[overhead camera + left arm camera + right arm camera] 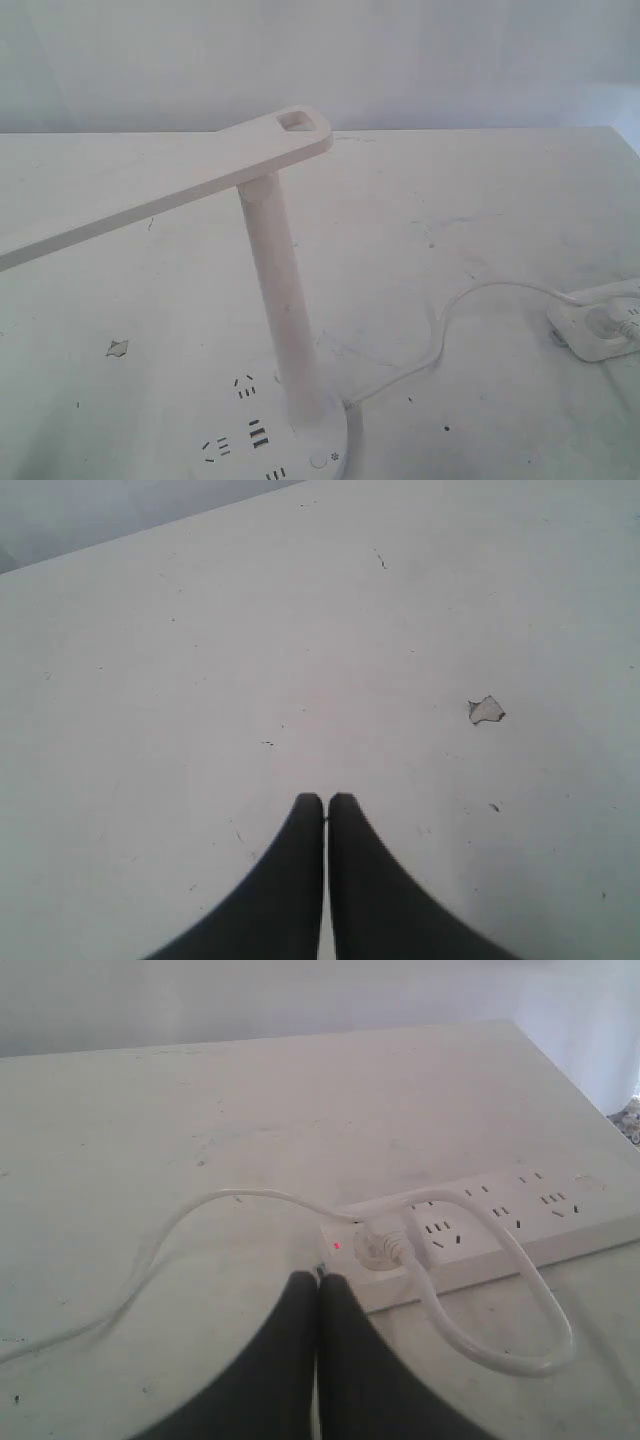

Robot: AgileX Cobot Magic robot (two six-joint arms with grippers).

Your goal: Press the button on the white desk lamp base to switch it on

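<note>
- Exterior view shows you no gripper near the button [318, 461] on the white desk lamp base [232, 425]; press not yet done.
- Left gripper [326, 801] and right gripper [318, 1278] are clenched, empty.

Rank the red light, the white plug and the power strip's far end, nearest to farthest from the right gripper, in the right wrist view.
From the right gripper:
1. Red light, on the power strip at its near end, right ahead of the gripper.
2. White plug, seated beside that light.
3. Strip's far end, toward the edge of the table.
</note>
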